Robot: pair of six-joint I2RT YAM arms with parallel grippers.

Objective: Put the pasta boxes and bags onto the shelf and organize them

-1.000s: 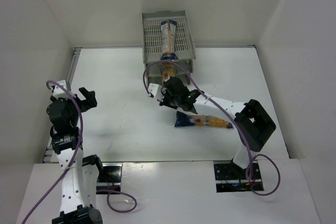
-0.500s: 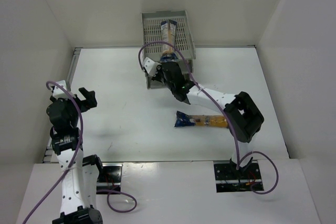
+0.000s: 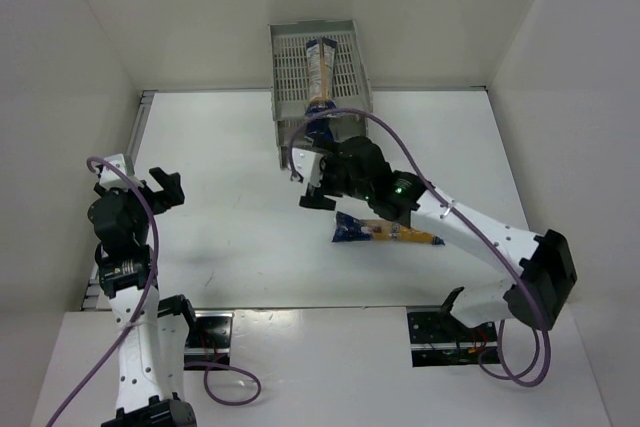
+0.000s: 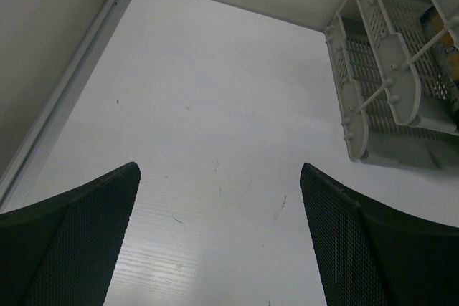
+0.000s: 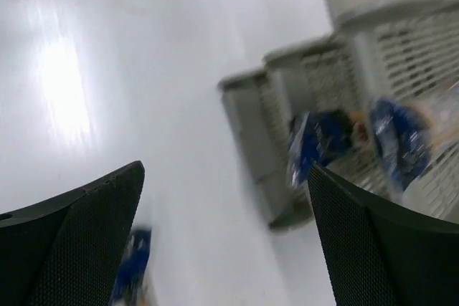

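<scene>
The right claw [image 5: 224, 177] is wide open and empty just in front of the shelf [image 3: 288, 72], and the left claw [image 4: 219, 173] is also spread with nothing in it, well off to the left. The top pack [image 3: 320, 65] lies on the shelf's upper tray, long axis front to back, one blue end toward the arms. The loose pack [image 3: 386, 232] lies on the white surface [image 3: 220, 207] near the right claw, long axis left to right, blue end leftward, and white walls close off the back and both sides.

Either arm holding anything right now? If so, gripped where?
Nothing is held. The right gripper has its fingers wide apart with nothing between them, and the left gripper likewise. One pasta pack lies loose on the table.
</scene>
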